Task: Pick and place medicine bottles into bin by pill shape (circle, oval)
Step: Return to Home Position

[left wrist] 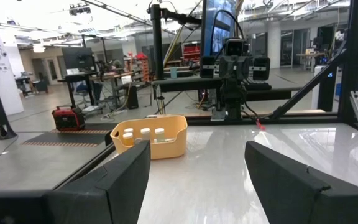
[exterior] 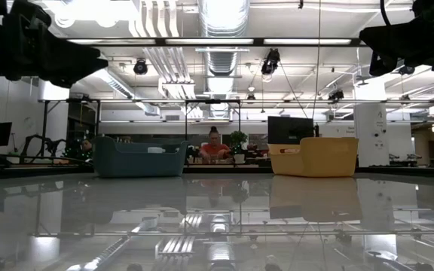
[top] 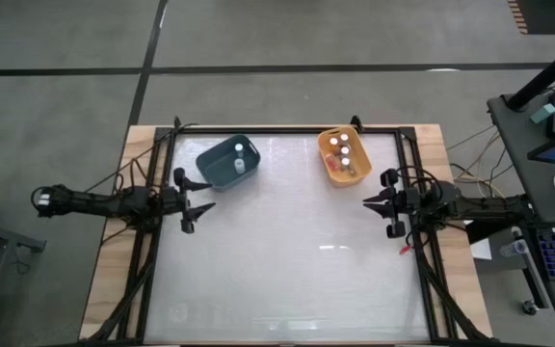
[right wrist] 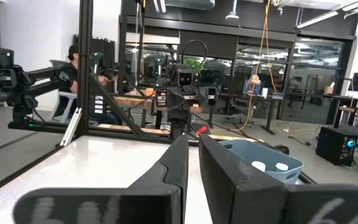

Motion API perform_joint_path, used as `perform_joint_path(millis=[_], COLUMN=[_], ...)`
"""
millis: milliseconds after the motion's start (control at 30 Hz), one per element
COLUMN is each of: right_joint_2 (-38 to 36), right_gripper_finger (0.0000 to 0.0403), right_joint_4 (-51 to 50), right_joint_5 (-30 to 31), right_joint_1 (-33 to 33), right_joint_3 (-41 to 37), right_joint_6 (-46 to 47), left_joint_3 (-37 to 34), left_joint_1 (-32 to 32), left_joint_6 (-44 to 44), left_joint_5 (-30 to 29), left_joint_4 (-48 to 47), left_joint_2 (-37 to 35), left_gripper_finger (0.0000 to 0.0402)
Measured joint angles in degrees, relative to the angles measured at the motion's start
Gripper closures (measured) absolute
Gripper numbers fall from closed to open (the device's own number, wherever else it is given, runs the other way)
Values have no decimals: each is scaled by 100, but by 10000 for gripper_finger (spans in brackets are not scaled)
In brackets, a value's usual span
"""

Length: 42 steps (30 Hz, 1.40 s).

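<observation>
A blue tub (top: 222, 166) stands at the table's far left with two white-topped medicine bottles (top: 240, 150) upright in it. An orange tub (top: 352, 172) stands at the far right with several bottles (top: 340, 152) upright in it. No bottles show on the open table. My left gripper (top: 210, 195) hovers near the left edge, just nearer than the blue tub, open and empty; its fingers stand wide apart in the left wrist view (left wrist: 197, 168). My right gripper (top: 366, 200) hovers near the right edge, nearer than the orange tub, empty. Its fingers (right wrist: 194, 155) are shut to a thin slit.
A small red scrap (top: 405, 249) lies by the right rail, near my right arm. A black frame (top: 287, 130) runs around the white tabletop. A person (exterior: 213, 147) sits in the room beyond the far edge. The table's middle and near half hold nothing.
</observation>
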Motion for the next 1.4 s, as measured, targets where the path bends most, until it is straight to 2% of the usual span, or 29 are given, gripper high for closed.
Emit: perform_joint_path(millis=[700, 1400], right_joint_2=[0, 0], right_gripper_finger=[371, 371], right_joint_4=[0, 2], right_joint_5=[4, 7], right_joint_1=[0, 0], right_joint_3=[-4, -9], right_joint_6=[-2, -2], left_joint_3=[-9, -9], left_joint_1=[0, 0], left_joint_6=[2, 4], left_joint_5=[2, 4], left_joint_4=[2, 0], left_joint_2=[323, 321], left_gripper_finger=[155, 155])
